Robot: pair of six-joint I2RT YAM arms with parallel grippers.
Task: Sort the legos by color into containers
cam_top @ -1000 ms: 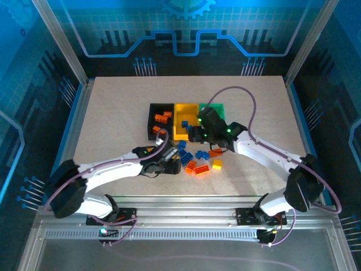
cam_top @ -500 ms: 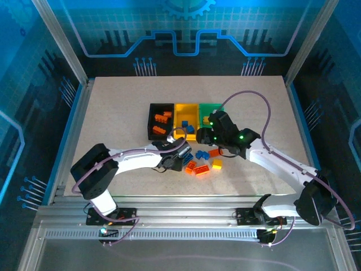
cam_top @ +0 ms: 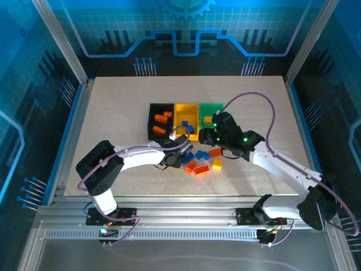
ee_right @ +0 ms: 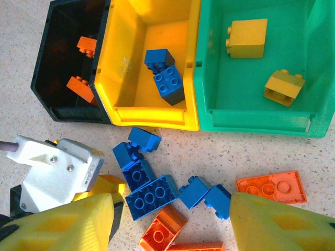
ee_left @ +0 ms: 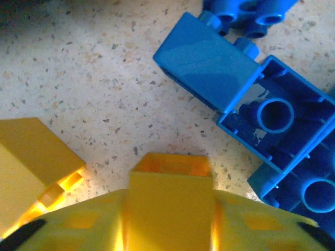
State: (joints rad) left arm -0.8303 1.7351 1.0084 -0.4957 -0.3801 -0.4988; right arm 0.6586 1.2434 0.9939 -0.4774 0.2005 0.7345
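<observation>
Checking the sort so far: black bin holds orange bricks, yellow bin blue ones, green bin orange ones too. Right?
No: the green bin holds two yellow bricks, not orange, per the right wrist view. The rest stands.

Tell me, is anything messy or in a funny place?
Nothing looks broken, but blue legos sit in the yellow bin and yellow legos in the green bin. A jumble of loose blue and orange legos lies on the table before the bins.

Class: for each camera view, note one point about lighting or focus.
Top external: blue glow rings the evenly lit table. Left wrist: blue bricks crisp, bottom edge blurred, top-left corner shadowed. Right wrist: green bin crisp, black bin dim inside, right pincer's fingers soft.
</observation>
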